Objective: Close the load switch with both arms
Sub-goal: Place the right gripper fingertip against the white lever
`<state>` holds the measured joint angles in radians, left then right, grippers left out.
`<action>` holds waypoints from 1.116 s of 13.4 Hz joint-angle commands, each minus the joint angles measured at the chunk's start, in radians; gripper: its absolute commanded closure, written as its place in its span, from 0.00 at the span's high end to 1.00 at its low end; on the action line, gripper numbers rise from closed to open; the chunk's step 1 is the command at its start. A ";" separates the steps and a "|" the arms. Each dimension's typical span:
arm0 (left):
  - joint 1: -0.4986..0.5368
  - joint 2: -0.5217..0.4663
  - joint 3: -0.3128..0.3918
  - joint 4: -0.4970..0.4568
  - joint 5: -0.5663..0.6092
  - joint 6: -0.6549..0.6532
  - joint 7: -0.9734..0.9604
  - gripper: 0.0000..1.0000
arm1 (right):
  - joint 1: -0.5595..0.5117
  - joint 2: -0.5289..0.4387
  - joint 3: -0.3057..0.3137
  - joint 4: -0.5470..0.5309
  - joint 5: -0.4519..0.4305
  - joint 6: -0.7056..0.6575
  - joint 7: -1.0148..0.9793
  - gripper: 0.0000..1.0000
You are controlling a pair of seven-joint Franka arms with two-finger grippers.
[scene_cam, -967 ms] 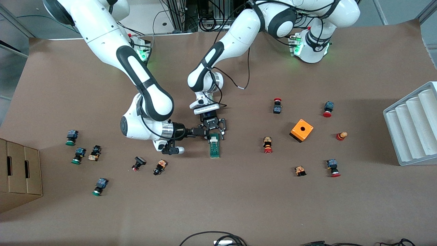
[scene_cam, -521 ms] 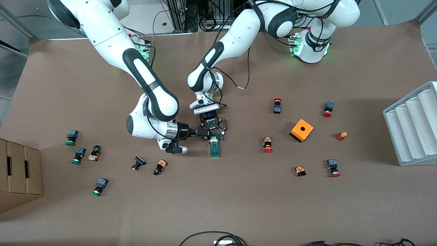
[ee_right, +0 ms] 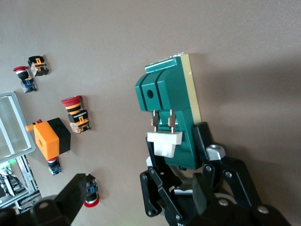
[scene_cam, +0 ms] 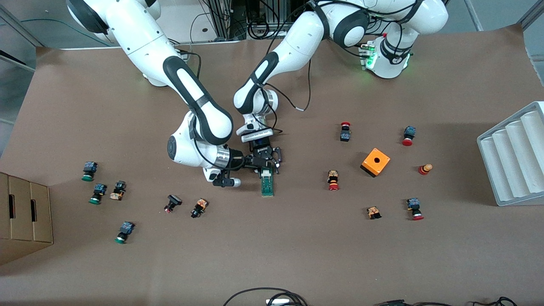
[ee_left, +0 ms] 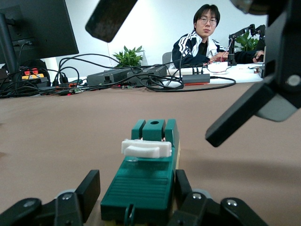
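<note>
Tabletop: left end effector (scene_cam: 266, 165) gripping load switch (scene_cam: 267, 182)

Brown table (scene_cam: 297, 255), load switch (scene_cam: 267, 185), orange box (scene_cam: 375, 162), scattered push buttons (scene_cam: 124, 231)

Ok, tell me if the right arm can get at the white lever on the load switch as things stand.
Probably yes. The left gripper clamps only the load switch body at one end, leaving the white lever exposed on top. The open right gripper is beside it, with nothing between.

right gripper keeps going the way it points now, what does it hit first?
Most likely the load switch: the open right gripper points sideways at its white lever, beside the left gripper clamping the switch body. Depth is unclear; left fingers could touch first.
</note>
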<state>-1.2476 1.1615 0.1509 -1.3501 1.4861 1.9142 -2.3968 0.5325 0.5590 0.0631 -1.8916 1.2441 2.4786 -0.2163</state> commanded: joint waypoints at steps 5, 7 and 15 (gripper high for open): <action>0.005 0.027 0.004 -0.029 -0.040 -0.046 0.002 0.70 | 0.012 0.038 -0.002 0.042 0.072 0.026 -0.012 1.00; 0.004 0.029 0.004 -0.029 -0.040 -0.046 0.002 0.68 | 0.014 0.047 -0.002 0.055 0.074 0.036 -0.012 1.00; 0.004 0.029 0.002 -0.029 -0.041 -0.050 -0.005 0.69 | 0.021 0.079 -0.003 0.098 0.074 0.048 -0.012 1.00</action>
<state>-1.2486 1.1622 0.1512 -1.3498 1.4886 1.9133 -2.3962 0.5423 0.6111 0.0631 -1.8321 1.2797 2.5023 -0.2178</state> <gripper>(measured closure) 0.308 0.000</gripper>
